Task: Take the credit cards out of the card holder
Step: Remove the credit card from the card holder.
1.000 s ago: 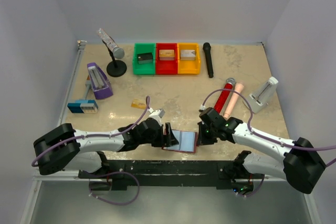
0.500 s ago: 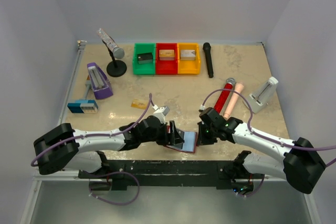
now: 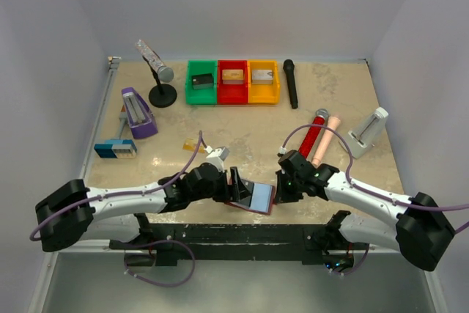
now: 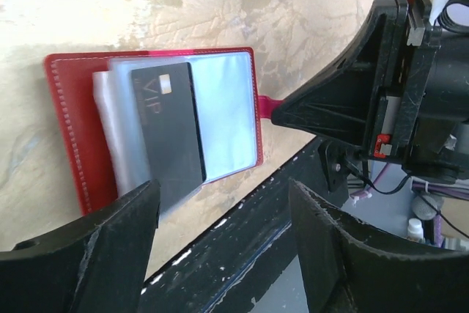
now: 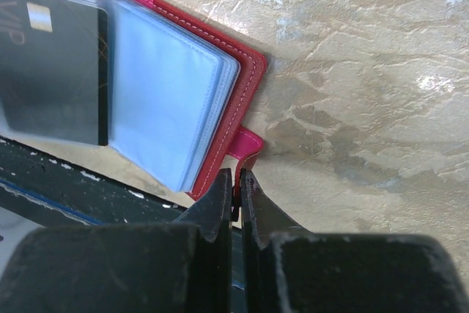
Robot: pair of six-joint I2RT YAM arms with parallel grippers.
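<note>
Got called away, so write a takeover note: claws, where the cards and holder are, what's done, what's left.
Left claw: open, above the card holder, holding nothing.
Right claw: shut on the holder's red tab.
Card holder lies open on the table by the near edge; black card sits in a clear pocket.
Gold-tan card lies on the table beyond the left arm.
Done: gold-tan card out.
Left: pull the black card; silver-grey card is in the yellow bin.

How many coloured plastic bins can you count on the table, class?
3. They stand side by side at the far edge of the table: the green bin on the left, the red bin in the middle, the yellow bin on the right. None appears hidden.
</note>
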